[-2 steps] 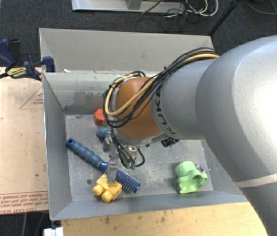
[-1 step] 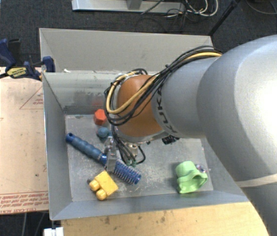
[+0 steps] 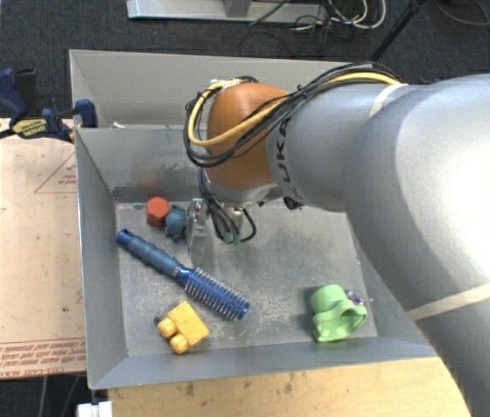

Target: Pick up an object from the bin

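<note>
From my station the arm (image 3: 384,155) blocks most of the right half of the bin (image 3: 97,233). Its orange wrist cover (image 3: 241,142) and the looped yellow and black cables (image 3: 195,133) hang over the back of the floor, so whatever lies beneath them is hidden from me. The gripper (image 3: 201,222) pokes out below the cover, low over the back-left part of the floor. I see metal and a knot of wire there, but I cannot tell whether it is apart or together.

The thing nearest to it is a small teal piece (image 3: 176,222), on the view's left side of the gripper and just beside it. I cannot say whether the two touch. Its shape is hard to make out (the gripper masks its near edge). Next to it, further toward the view's left, sits a small orange-red block (image 3: 157,210).

I count five loose things on the floor, one of each:
- the teal piece
- the orange-red block
- a blue hairbrush (image 3: 184,274), lying on a diagonal with its handle toward the back left and its bristled head toward the front middle
- a yellow toy block (image 3: 184,327) at the front left, just beside the brush head
- a green plastic thing (image 3: 336,313) at the front right, well apart from the rest and close under the arm's edge
</note>
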Available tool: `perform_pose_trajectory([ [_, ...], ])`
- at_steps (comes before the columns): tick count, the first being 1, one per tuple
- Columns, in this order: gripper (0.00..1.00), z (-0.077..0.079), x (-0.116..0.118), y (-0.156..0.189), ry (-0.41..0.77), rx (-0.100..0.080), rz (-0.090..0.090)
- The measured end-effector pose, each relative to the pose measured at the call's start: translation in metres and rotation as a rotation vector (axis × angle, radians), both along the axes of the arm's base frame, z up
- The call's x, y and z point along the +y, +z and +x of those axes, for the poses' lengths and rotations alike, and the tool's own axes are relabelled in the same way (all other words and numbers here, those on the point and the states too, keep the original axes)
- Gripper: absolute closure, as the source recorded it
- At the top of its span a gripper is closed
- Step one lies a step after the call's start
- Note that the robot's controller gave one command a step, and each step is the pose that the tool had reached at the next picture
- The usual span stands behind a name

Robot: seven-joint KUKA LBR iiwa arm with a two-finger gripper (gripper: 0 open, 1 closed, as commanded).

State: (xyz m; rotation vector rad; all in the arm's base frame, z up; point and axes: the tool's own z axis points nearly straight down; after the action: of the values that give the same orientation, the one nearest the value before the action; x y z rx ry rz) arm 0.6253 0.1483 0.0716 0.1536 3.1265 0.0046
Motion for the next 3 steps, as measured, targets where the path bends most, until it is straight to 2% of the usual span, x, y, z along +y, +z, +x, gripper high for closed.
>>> perform_pose_trajectory([
  [1, 0.00, -0.004, 0.001, -0.001, 0.001, 0.008, -0.001],
  [2, 0.00, -0.073, 0.050, 0.042, -0.018, 0.010, 0.003],
  [3, 0.00, -0.059, 0.047, -0.004, -0.006, 0.013, -0.002],
])
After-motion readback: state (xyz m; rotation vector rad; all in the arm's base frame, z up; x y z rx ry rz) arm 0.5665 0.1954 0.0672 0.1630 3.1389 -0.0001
